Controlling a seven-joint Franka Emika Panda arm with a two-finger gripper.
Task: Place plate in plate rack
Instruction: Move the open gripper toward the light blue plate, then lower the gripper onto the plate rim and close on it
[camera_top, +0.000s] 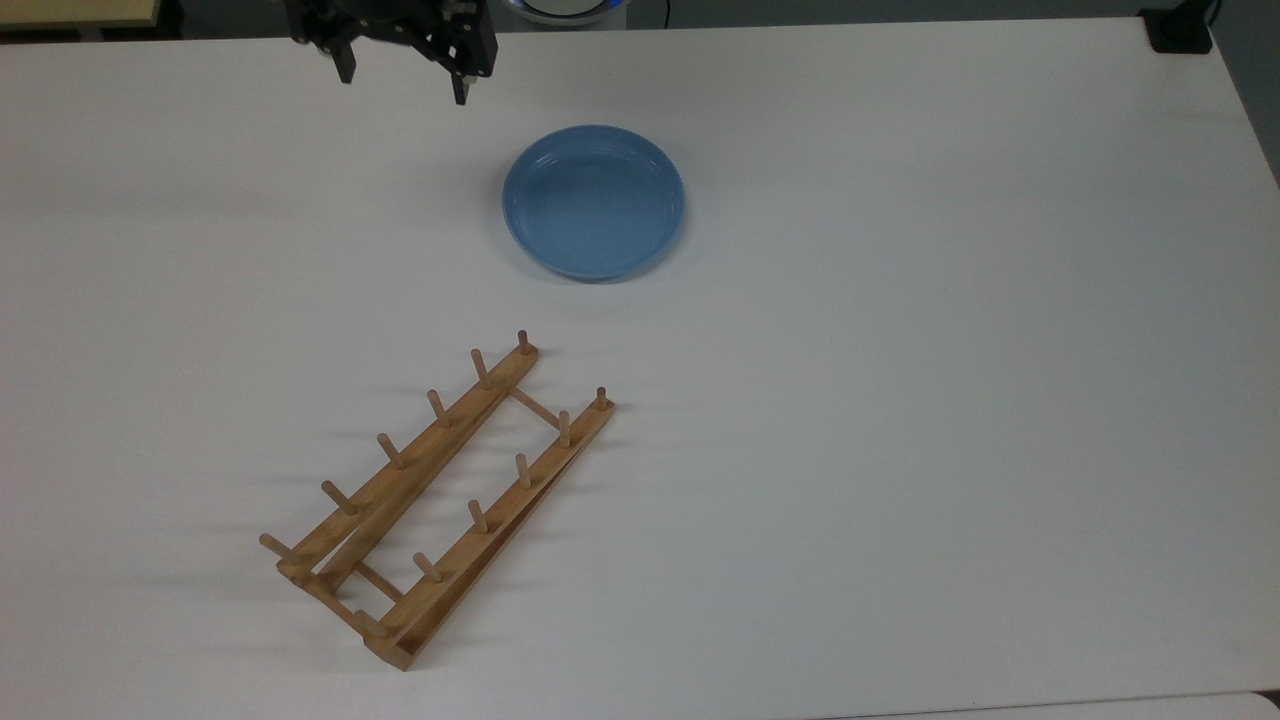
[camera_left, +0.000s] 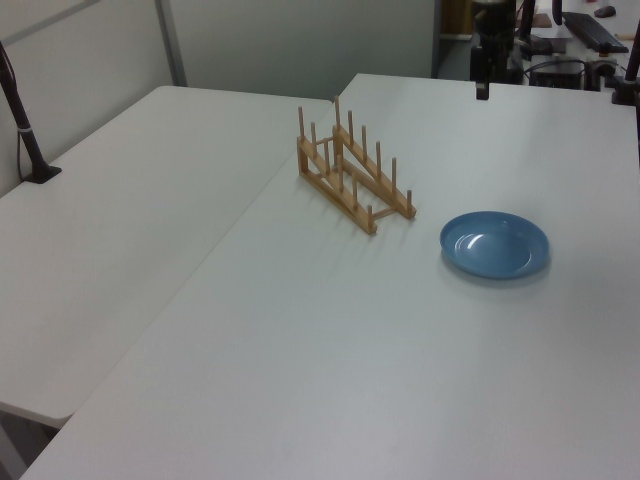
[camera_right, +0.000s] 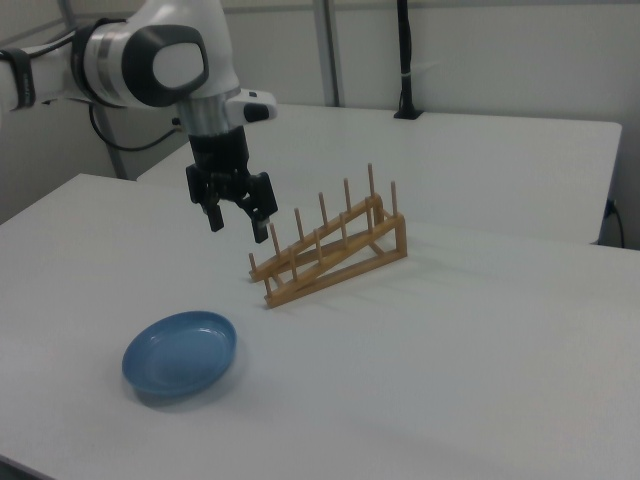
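The plate (camera_right: 181, 354) lies flat on the white worktop (camera_right: 450, 380), nearest the lens in the right view, untouched and empty. Just behind it stands the wooden plate rack (camera_right: 330, 252), its two rails sloping upward and its rows of upright pegs all free; no slot is filled. In the top view the plate (camera_top: 594, 201) and the rack (camera_top: 440, 497) sit well apart, with a bare stretch of worktop between them.

Farther back, the robot's hand (camera_right: 243, 223) hangs in the air above the worktop, its two fingers spread wide and holding nothing. In the top view the hand (camera_top: 402, 87) sits near the worktop's far edge, up and toward the top view's left of the plate, clear of its rim. In the left view the plate (camera_left: 495, 244) rests just beside the low end of the rack (camera_left: 354, 172).

By the look of things, the job is at its very start: the plate has yet to be reached, gripped by the rim, lifted, tipped on edge and lowered between two pegs.
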